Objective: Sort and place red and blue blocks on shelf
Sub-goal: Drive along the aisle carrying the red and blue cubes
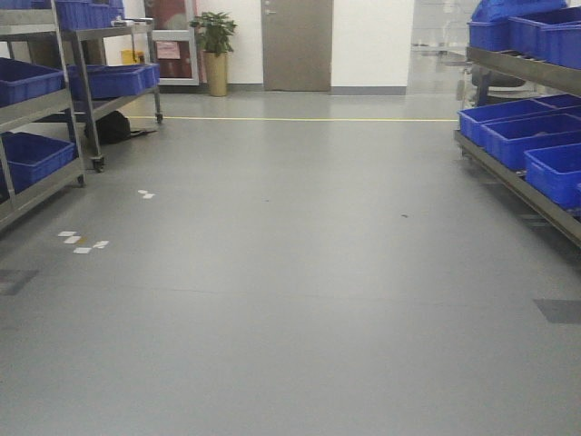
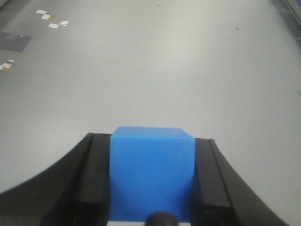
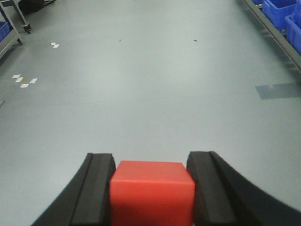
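Blue block (image 2: 151, 179) sat clamped between the two black pads of the left gripper (image 2: 153, 141), each pad pressed flat against one of its sides, with the grey floor (image 2: 164, 61) spreading out beyond it. Red block (image 3: 151, 195) was gripped the same way by the right gripper (image 3: 151, 165), squeezed squarely between its black pads.

From the front camera I saw neither arm nor either block, only an open aisle of grey floor. A shelf on my left (image 1: 41, 107), brushed steel, carried blue bins (image 1: 27, 80) on its tiers. A wheeled rack (image 1: 113, 100) stood behind it, also holding blue bins. A shelf on my right (image 1: 522, 65) ran along the aisle edge with more blue bins on two tiers. In the right wrist view that shelf showed only in the far top corner, well apart from the red block.

Small white tape marks (image 1: 82, 242) lay on the floor near the left shelf. A yellow line (image 1: 300, 119) crossed the far end, and past it stood a potted plant (image 1: 215, 45) beside a closed door (image 1: 296, 44).
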Motion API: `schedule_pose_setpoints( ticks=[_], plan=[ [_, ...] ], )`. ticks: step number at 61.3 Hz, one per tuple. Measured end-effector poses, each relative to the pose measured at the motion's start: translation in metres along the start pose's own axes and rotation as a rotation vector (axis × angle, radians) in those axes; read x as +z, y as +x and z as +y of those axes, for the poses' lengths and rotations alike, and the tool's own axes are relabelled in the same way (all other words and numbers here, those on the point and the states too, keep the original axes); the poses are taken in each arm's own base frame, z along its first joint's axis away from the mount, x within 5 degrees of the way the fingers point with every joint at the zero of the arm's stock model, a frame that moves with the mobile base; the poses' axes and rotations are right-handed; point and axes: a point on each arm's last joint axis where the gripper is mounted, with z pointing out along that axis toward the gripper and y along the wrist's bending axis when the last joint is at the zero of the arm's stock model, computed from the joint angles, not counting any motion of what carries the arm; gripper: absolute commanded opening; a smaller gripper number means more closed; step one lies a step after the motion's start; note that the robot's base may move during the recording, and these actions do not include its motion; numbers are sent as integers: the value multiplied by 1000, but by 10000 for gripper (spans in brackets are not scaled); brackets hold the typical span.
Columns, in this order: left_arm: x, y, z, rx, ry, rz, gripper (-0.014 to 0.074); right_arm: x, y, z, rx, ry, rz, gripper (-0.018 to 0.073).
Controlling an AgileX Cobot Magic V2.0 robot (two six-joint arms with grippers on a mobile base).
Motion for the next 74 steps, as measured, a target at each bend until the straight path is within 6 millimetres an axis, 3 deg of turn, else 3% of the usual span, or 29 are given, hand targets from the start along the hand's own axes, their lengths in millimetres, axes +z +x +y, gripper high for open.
schedule_pose_setpoints(
  ticks=[74],
  plan=[
    [0,0,0,0,0,2,76,0,0,0,-2,0,0,59]
  ],
)
